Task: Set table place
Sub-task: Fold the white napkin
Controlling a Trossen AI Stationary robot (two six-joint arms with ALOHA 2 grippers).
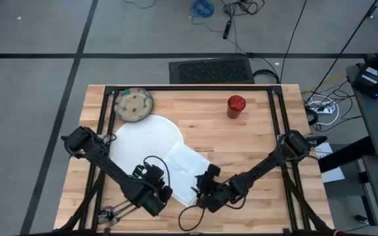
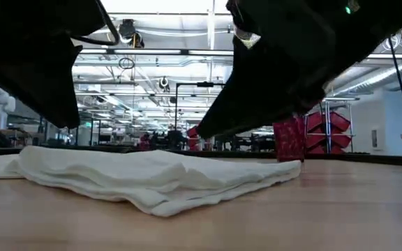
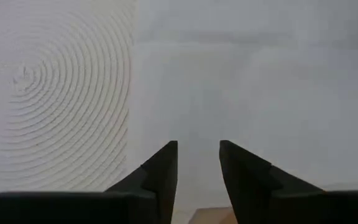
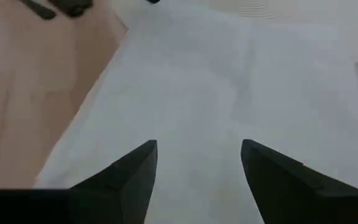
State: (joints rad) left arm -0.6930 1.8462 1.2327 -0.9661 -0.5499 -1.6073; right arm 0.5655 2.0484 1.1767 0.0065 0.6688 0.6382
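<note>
Directly ahead of the parted, empty jaws of both left gripper [image 1: 163, 194] and right gripper [image 1: 201, 194], the white napkin [image 1: 188, 170] is seen lying against the placemat [image 1: 146, 136], while bowl [image 1: 133, 104] and red cup [image 1: 235, 105] remain unplaced far across the desk [image 1: 254, 151].

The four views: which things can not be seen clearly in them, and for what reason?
- Napkin, high view: both grippers cover its near edge.
- Placemat, low view: hidden behind the napkin.
- Red cup, low view: the right arm covers its top.
- Cutlery near the table corner, high view: too small and under the left arm.
- Bowl contents, high view: too small.
</note>
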